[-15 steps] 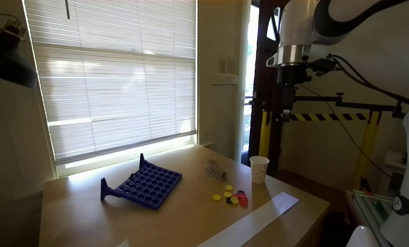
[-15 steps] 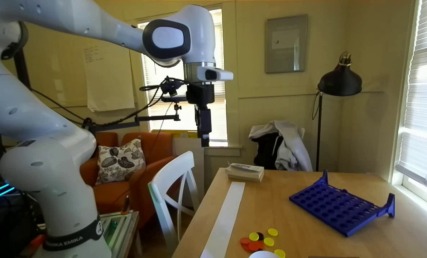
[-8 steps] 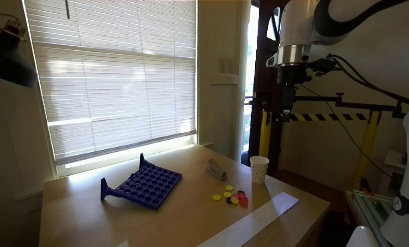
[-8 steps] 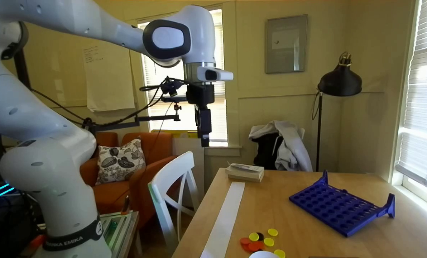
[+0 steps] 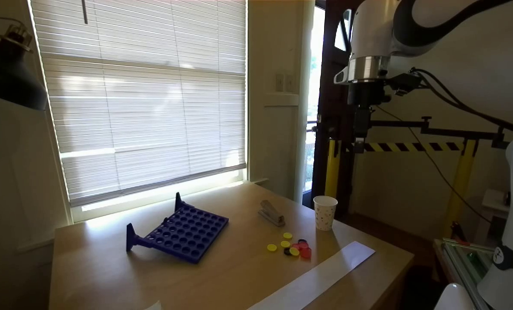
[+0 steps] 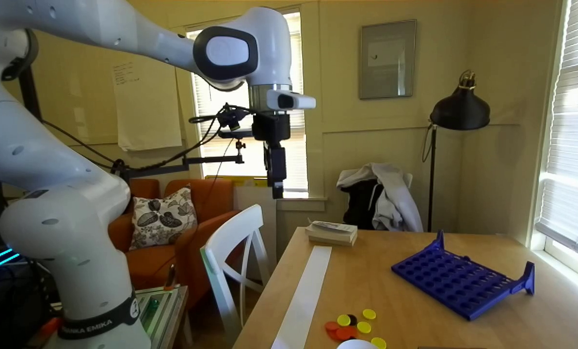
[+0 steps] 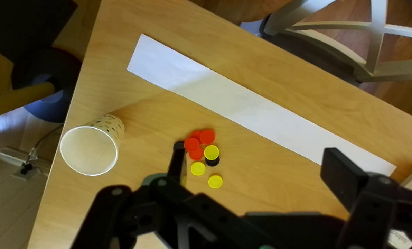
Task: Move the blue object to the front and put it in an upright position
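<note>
The blue object, a dark blue grid panel with round-looking holes, lies nearly flat and slightly tilted on the table in both exterior views [image 5: 187,236] [image 6: 456,278]. Its two end feet stick up on the side towards the blinds. It is out of the wrist view. My gripper [image 5: 359,145] hangs pointing down, high above the table and well away from the panel; it also shows in an exterior view [image 6: 277,189]. In the wrist view [image 7: 256,159] its fingers are wide apart with nothing between them.
Several yellow, red and black discs [image 7: 198,168] lie on the table [image 5: 239,280]. A white cup [image 5: 325,214] and a stapler [image 5: 271,213] stand nearby. A white paper strip [image 7: 226,100] runs along one edge. A book [image 6: 332,233], white chair [image 6: 235,257] and lamp [image 6: 460,109] are around.
</note>
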Controlling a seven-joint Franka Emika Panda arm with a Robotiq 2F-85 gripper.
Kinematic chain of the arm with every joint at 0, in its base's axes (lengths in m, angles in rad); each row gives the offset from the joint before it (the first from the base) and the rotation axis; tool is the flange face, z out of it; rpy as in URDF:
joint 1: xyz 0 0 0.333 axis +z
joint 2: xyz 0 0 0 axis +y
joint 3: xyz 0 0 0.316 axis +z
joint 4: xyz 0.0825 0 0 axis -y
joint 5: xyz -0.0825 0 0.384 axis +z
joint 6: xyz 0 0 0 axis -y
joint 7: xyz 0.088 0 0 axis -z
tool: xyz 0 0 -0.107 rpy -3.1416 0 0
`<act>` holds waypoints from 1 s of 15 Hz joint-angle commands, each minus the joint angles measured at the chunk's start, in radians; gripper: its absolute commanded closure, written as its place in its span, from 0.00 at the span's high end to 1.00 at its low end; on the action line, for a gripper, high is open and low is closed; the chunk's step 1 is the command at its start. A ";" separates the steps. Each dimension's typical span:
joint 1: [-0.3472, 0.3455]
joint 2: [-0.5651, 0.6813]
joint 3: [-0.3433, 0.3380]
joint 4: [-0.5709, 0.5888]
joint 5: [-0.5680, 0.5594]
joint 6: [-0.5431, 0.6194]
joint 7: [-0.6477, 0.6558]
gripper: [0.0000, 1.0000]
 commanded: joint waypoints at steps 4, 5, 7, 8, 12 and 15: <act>-0.040 0.049 -0.022 0.054 -0.011 0.149 -0.005 1.00; -0.048 0.070 -0.031 0.073 -0.013 0.191 -0.015 1.00; -0.060 0.106 -0.043 0.108 -0.014 0.250 -0.025 1.00; -0.059 0.133 -0.053 0.132 -0.013 0.273 -0.044 1.00; -0.079 0.272 -0.060 0.249 -0.025 0.338 -0.033 1.00; -0.086 0.383 -0.064 0.335 -0.018 0.369 -0.029 1.00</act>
